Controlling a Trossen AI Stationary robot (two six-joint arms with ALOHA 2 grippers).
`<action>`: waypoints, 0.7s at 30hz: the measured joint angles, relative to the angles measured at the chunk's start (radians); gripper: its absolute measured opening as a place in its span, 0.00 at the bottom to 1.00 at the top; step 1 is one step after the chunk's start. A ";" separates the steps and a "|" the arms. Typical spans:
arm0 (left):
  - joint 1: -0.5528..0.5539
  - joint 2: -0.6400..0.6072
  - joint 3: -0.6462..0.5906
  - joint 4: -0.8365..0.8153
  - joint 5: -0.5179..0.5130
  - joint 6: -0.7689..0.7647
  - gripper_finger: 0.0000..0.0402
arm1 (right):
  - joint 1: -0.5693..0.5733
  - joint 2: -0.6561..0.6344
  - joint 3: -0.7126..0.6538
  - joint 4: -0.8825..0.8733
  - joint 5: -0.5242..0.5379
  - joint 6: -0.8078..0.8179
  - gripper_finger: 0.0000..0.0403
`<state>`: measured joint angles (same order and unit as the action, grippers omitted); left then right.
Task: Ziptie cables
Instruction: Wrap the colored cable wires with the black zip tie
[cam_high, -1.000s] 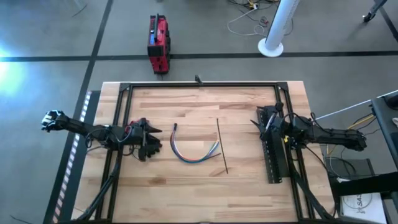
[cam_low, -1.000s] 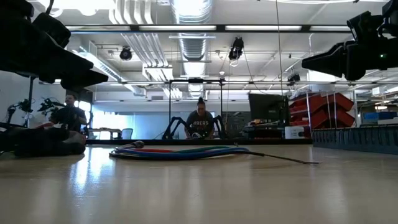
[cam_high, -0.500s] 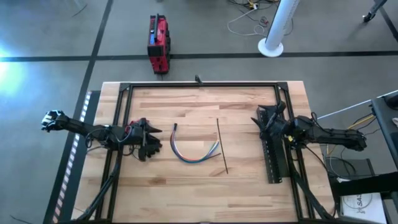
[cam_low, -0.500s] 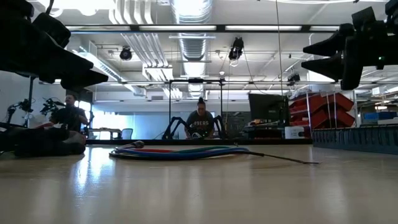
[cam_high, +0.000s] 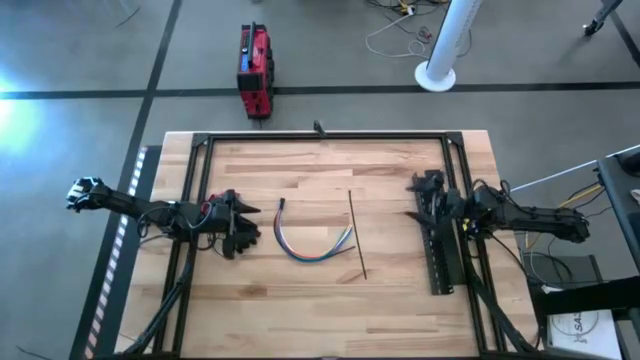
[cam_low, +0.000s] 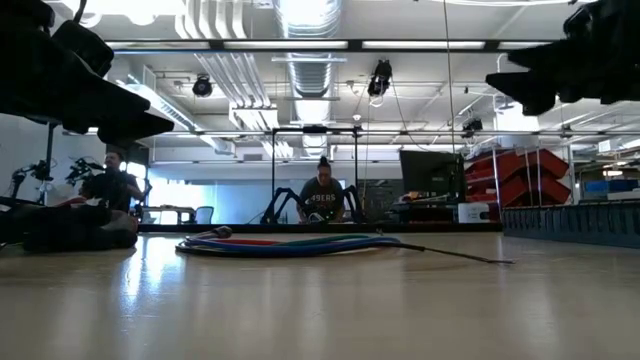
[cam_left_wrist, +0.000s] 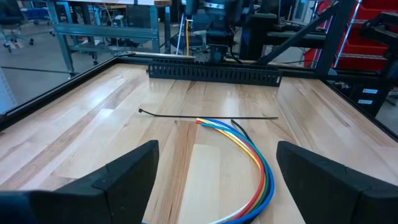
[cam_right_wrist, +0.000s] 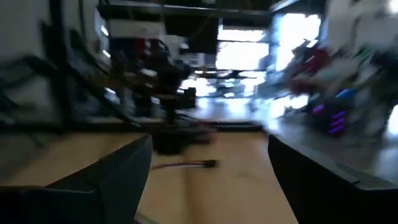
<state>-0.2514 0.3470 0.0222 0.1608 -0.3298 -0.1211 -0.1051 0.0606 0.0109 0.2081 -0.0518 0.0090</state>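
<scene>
One curved bundle of thin blue, green and yellow cables (cam_high: 315, 244), one thin black plastic ziptie (cam_high: 357, 236) and one long black perforated bar (cam_high: 441, 252) lie on one wooden tabletop (cam_high: 300, 300). Two dark arms.

A robotics lab or workshop in an open industrial hall: bare ducts (cam_low: 300, 20) and strip lights run along the ceiling, the floor (cam_high: 90, 60) is grey concrete marked with dark lines, and red storage bins (cam_low: 520, 175) stand on racks at the side. The wooden table (cam_high: 320, 300) carries a black metal frame (cam_high: 320, 137), and beyond it are a person (cam_low: 322, 198) seated at another such frame, a second person (cam_low: 112, 185) at a bench, a monitor (cam_low: 432, 172) and steel workbenches (cam_left_wrist: 106, 28). A red toolbox (cam_high: 255, 70) and loose leads (cam_high: 395, 35) lie on the floor past the table.
</scene>
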 joint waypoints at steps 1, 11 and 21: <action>0.000 0.000 0.000 0.000 0.000 0.000 0.78 | 0.000 0.002 0.000 0.019 -0.004 0.030 0.77; 0.000 0.000 0.000 0.003 0.000 0.000 0.78 | 0.002 0.087 0.000 0.232 -0.009 0.122 0.77; 0.000 0.000 0.000 0.004 0.000 0.000 0.78 | 0.020 0.421 0.000 0.495 -0.011 0.198 0.77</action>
<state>-0.2514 0.3473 0.0223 0.1646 -0.3298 -0.1211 -0.0854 0.4818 0.0109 0.7036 -0.0625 0.2072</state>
